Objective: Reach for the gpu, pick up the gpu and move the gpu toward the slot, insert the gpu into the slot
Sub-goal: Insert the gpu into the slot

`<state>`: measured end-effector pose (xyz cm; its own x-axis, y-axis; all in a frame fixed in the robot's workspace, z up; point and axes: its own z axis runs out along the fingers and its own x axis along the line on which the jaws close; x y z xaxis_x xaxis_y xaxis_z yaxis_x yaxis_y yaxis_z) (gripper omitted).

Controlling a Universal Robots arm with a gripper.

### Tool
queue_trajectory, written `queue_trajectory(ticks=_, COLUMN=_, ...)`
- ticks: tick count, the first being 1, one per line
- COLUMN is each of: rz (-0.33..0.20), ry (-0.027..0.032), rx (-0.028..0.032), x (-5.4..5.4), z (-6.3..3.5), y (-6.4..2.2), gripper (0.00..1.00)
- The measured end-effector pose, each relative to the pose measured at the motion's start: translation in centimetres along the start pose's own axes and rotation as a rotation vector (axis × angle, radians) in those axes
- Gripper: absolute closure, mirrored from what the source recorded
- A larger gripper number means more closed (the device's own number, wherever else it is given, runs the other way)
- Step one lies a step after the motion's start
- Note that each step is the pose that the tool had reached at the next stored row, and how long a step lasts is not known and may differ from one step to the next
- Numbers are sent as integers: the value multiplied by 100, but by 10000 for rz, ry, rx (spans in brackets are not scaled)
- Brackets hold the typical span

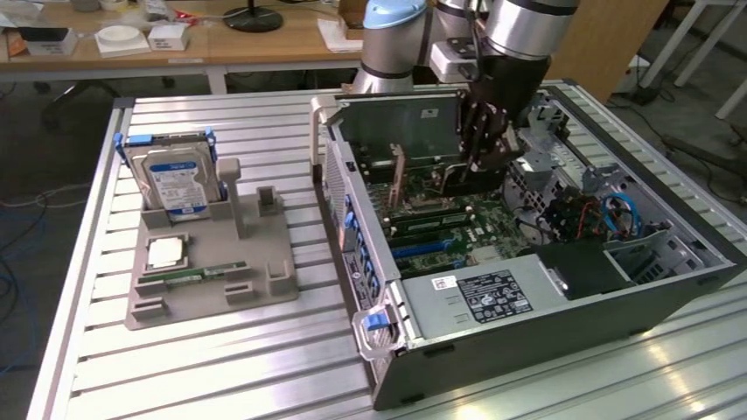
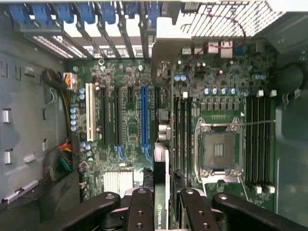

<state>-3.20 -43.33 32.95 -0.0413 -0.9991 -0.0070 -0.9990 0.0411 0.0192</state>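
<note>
Mostly hidden behind gripper (image 1: 491, 156) in exterior view; edge-on, end cut off in wrist view. Thin dark NVIDIA-marked gpu (image 2: 160, 214), clamped by half-spread jaws, near blue slot (image 2: 144, 118).

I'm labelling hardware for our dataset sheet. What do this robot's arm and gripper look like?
The arm has silvery-grey tube sections and a light blue joint cap. The gripper is black, built of jointed bar links. Its fingers are flat, rounded bars with round pivot pins.
</note>
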Motion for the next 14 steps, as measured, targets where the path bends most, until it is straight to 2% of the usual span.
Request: queue_trajectory(ticks=14, rz=-1, ry=-1, rx=-2, x=38, z=124, y=14, gripper=74)
